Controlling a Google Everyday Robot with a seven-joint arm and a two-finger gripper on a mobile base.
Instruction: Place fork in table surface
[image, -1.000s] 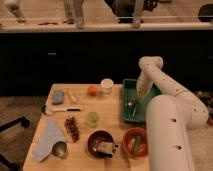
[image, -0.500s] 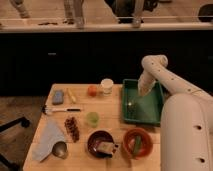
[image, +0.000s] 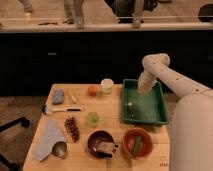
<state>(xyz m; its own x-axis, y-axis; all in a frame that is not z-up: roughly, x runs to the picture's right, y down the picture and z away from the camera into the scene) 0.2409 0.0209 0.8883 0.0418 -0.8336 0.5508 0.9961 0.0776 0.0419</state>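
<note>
My gripper (image: 142, 90) hangs at the end of the white arm, just over the back part of the green tray (image: 161, 113). A small shiny metal piece, which looks like the fork (image: 131, 106), lies on the tray floor near the left wall, in front of and below the gripper. The gripper does not touch it. The tan wooden table surface (image: 112, 120) lies to the left of and in front of the tray.
On the table are a white cup (image: 106, 85), an orange fruit (image: 92, 90), a blue sponge (image: 58, 96), a black-handled utensil (image: 60, 109), a green cup (image: 92, 118), a blue cloth (image: 49, 137), a dark bowl (image: 100, 143) and an orange bowl (image: 137, 142).
The near part of my arm has swung to the right and uncovered more of the tray. The gripper has stayed over the back of the tray.
</note>
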